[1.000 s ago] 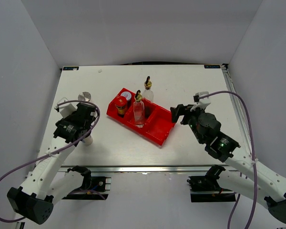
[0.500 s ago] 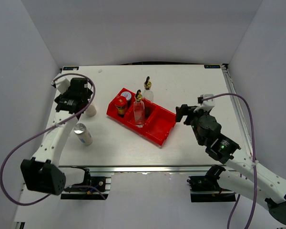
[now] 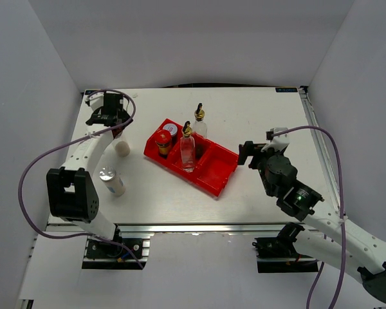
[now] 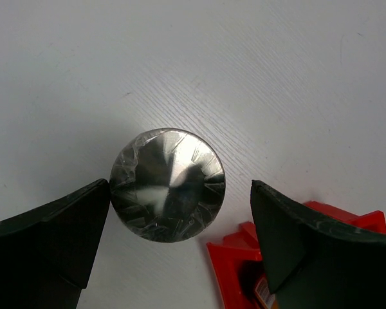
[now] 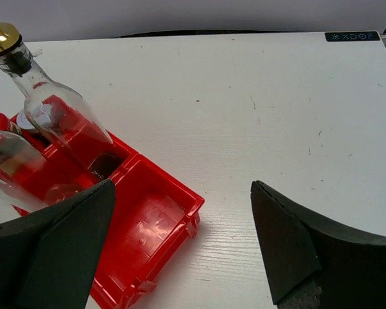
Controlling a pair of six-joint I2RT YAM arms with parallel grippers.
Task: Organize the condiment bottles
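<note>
A silver-capped shaker (image 4: 167, 185) stands on the white table, seen from straight above. My left gripper (image 4: 180, 190) hangs open over it, one jaw on either side of the cap. From above, only this shaker's pale body (image 3: 122, 149) shows below the left gripper (image 3: 112, 122). A second shaker (image 3: 112, 182) sits nearer the front. The red bin (image 3: 212, 177) holds two tall clear gold-topped bottles (image 3: 188, 151) (image 3: 199, 125), a red-lidded jar (image 3: 163, 143) and a silver cap (image 3: 172, 129). My right gripper (image 3: 248, 153) is open and empty beside the bin's right end (image 5: 148, 225).
The bin's right compartment (image 5: 138, 235) has nothing in it. The nearer tall bottle (image 5: 58, 109) leans into the right wrist view at the left. White walls enclose the table on three sides. The left arm's cable (image 3: 45, 154) loops over the left edge.
My left arm has swung from the near left toward the far left corner and now hovers over one shaker, uncovering the second. The right arm shifted slightly, then stayed put.
</note>
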